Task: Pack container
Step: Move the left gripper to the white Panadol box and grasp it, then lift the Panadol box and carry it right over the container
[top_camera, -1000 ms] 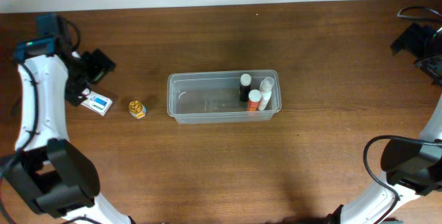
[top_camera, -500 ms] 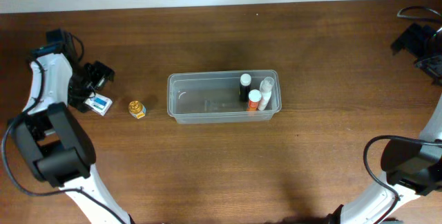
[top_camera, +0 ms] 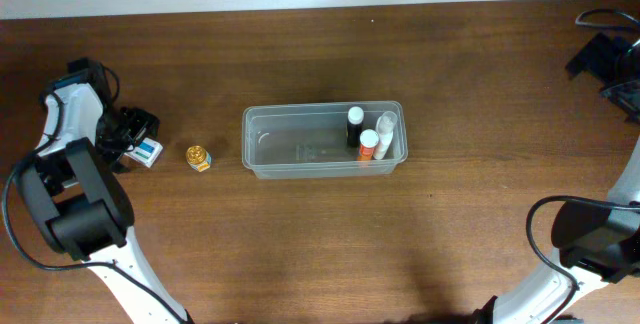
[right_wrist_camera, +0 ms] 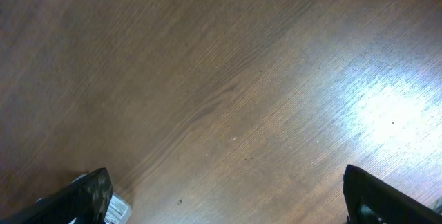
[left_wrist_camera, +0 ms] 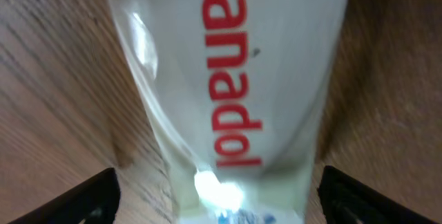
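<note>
**Left jaws spread over the Panadol box, nothing gripped**

The left jaws are seen released, straddling the white box [left_wrist_camera: 235, 79] lying flat on the desk [right_wrist_camera: 207, 79]. The right jaws are likewise released over bare wood. The box is judged light, glossy and crushable, best taken across its narrow sides. The container [top_camera: 290, 152], judged thin-walled and light, is found mid-desk, well apart from the box, with bottles [top_camera: 367, 134] at its right end.

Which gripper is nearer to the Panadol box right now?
Left. The left gripper is right at the Panadol box, open with a finger on each side; the right gripper is far off, on the other side of the container.
</note>
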You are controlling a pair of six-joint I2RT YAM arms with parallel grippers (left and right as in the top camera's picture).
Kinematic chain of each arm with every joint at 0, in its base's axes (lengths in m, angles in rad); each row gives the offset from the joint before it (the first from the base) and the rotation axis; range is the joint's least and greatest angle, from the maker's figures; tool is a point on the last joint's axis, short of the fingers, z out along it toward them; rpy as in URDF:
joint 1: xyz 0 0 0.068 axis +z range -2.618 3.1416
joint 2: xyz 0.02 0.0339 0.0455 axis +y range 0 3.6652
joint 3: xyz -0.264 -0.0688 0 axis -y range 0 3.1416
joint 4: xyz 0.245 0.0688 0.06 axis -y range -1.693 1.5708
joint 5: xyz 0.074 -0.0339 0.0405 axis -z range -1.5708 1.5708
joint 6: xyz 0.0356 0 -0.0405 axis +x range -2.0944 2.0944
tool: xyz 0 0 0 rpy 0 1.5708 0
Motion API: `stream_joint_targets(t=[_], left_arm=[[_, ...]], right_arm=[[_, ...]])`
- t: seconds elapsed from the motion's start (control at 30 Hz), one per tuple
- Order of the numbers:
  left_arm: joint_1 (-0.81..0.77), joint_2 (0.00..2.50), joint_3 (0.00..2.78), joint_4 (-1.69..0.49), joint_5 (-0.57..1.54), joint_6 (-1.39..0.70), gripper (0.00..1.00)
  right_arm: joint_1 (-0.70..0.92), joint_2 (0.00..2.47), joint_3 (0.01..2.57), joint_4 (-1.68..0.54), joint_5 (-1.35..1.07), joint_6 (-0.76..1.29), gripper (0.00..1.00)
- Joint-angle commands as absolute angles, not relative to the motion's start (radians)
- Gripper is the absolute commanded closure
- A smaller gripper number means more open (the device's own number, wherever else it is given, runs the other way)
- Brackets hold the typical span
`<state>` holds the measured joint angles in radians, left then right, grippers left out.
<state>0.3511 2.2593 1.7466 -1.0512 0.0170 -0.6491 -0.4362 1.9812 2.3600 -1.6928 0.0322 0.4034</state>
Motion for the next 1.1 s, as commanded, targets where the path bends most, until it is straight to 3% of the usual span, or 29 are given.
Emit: stream_joint_targets(t=[0.0,0.27,0.57,0.83,1.07], left_arm=[[0.357,2.283,1.759,-1.030,-0.035,-0.611,0.11],[0.357,2.283,1.759,-1.012,-0.035,-0.598,0.40],[0.357,2.283,1.759,-1.050,-0.034,-0.583,0.64],[0.357,2.282,1.759,-1.107,-0.027,-0.561,0.65],[0.357,2.282,1.766,-1.099,0.156,-0.363,0.65]], right_arm=[[-0.439,1.957,2.370,-1.699,0.031,0.398,0.02],[-0.439,1.957,2.370,-1.699,0.031,0.398,0.02],[-0.439,1.957,2.370,-1.699,0.031,0.398,0.02],[-0.439,1.957,2.370,-1.699,0.031,0.398,0.02],[-0.439,1.957,2.370,-1.699,0.031,0.398,0.02]])
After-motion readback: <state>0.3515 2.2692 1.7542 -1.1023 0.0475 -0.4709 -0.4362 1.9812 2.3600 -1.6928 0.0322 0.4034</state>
